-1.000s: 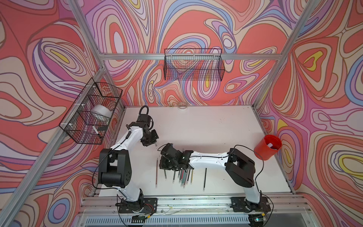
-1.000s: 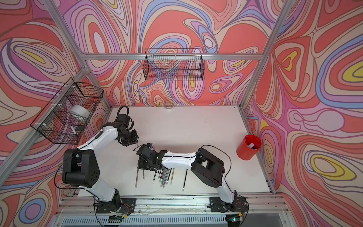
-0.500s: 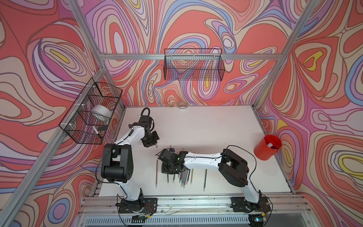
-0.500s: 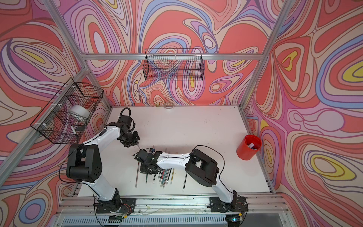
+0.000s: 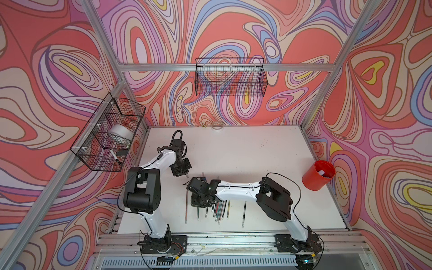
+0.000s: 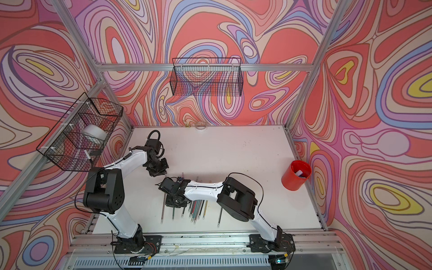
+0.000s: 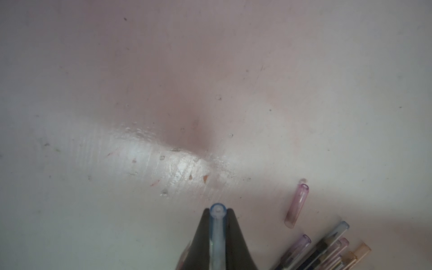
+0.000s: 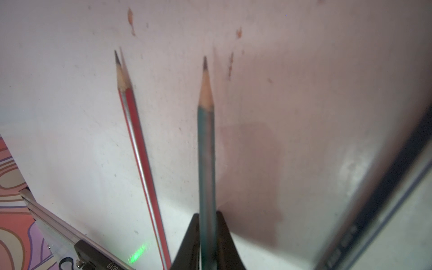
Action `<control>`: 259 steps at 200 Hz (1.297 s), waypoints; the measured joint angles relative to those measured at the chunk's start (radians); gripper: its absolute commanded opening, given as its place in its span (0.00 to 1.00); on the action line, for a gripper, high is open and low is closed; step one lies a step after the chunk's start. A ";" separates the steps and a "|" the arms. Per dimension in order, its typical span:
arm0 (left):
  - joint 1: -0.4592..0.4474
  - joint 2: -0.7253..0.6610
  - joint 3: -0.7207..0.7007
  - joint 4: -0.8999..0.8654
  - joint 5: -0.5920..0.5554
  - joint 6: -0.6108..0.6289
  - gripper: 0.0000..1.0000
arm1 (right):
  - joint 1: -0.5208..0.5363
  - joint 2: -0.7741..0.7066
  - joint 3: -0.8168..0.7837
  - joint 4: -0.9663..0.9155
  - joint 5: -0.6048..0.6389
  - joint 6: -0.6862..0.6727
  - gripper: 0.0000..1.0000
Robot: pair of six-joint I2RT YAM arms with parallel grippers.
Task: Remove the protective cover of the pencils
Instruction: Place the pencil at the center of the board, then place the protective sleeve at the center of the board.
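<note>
My left gripper (image 7: 217,210) is shut on a bluish translucent protective cover (image 7: 217,231) that runs along between its fingers. In both top views it hangs above the table's left middle (image 5: 184,174) (image 6: 163,174). My right gripper (image 8: 207,214) is opening around a green pencil (image 8: 205,140) whose bare sharpened tip points away from it. That gripper hovers over the row of pencils (image 5: 217,210). A red pencil (image 8: 135,131) lies bare on the table beside it. A loose lavender cover (image 7: 297,205) lies near several capped pencils (image 7: 327,245).
A red cup (image 5: 319,175) stands at the table's right edge with a cover inside. Single pencils lie apart from the row on its left (image 5: 186,205) and right (image 5: 243,210). Wire baskets hang on the back wall (image 5: 230,79) and left wall (image 5: 109,135).
The right gripper with the green pencil has come down a little over the row. The left arm's base link has turned, and its gripper has stayed nearly in place.
</note>
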 measured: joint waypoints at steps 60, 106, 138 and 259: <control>-0.008 0.030 0.000 -0.017 -0.029 0.001 0.00 | 0.003 0.005 0.012 -0.011 -0.003 0.000 0.20; -0.018 0.058 0.000 -0.027 -0.046 0.009 0.01 | 0.005 0.010 0.029 -0.014 0.000 -0.022 0.30; -0.021 0.084 0.000 -0.032 -0.050 0.012 0.07 | 0.007 -0.006 0.045 -0.019 0.025 -0.057 0.49; -0.040 0.089 0.000 -0.039 -0.060 0.019 0.38 | 0.002 -0.476 0.043 -0.101 0.040 0.021 0.98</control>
